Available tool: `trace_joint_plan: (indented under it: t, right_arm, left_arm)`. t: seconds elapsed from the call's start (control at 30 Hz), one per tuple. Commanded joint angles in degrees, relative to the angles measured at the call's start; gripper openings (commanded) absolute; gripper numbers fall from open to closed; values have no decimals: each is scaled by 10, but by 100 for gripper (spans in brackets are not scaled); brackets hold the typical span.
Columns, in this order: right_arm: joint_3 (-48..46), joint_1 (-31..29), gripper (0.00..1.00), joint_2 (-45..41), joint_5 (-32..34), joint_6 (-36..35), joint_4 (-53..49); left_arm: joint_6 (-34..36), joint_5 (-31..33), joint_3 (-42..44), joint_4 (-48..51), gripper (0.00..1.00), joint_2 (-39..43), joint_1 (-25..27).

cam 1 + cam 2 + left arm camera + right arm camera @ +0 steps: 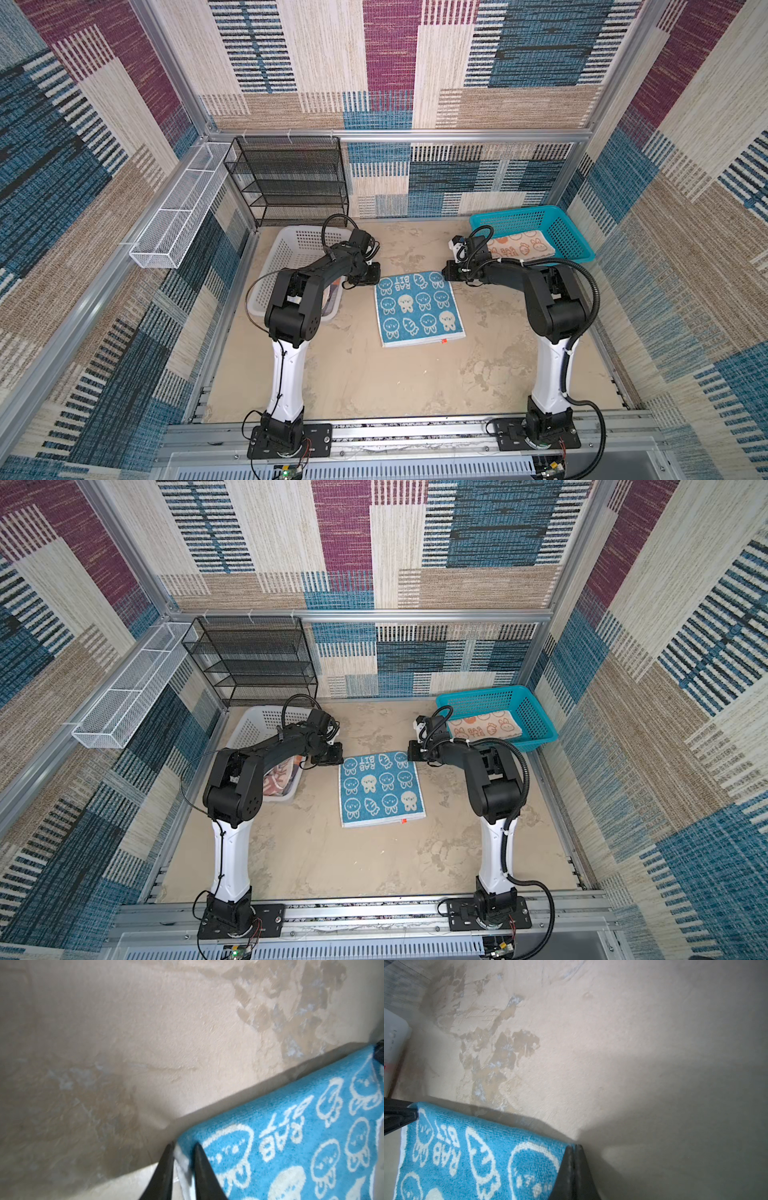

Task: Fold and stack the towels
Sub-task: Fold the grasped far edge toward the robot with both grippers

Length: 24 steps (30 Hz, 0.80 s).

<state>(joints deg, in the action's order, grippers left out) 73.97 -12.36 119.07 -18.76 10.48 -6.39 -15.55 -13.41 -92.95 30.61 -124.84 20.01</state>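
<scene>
A sandy tabletop (353, 374) inside a booth with patterned walls, seen from above, with two black-and-white robot arms reaching in from the near edge.

A blue towel (419, 309) with white rabbits and carrots lies spread flat and unfolded near the middle of the tabletop. Each arm has reached one of its two far corners. The left fingers (165, 1174) stand close together with the towel's white hem between them, and are still closing on that corner. The right fingers (573, 1172) are closed tight on the other far corner. Along this far edge a shadow shows beneath the cloth, so it seems slightly raised.

In the far right corner sits a teal basket (569, 237) holding an orange and cream towel (521, 247), folded and lying flat. By the left edge a white basket (253, 729) holds a third towel (279, 777), crumpled and half hidden behind the left arm.

By the look of it, about a third of the job is done: one towel folded and put away, the blue one being gripped for its first fold, and the last one waiting untouched.
</scene>
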Motion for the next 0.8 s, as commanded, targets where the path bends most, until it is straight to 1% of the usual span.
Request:
trace_joint_plan:
  t: [0.0,0.13,0.3,0.4,0.57,0.77]
  right_arm:
    - [-1,-1,4,7,0,3,-52]
    - [6,-1,0,9,-5,5,-54]
    - [12,0,0,-15,-6,7,-59]
    - [-2,0,0,-45,-6,14,-58]
    - [-41,0,0,-102,-12,35,-55]
    - [-101,-1,0,-186,-25,50,-54]
  left_arm:
    - [24,8,-4,24,16,-7,0]
    - [38,-7,-21,24,0,-12,1]
    - [54,-7,-33,24,0,7,0]
    - [66,-2,-27,18,0,34,1]
    - [69,2,7,-5,0,89,4]
    - [60,13,59,-9,0,149,18]
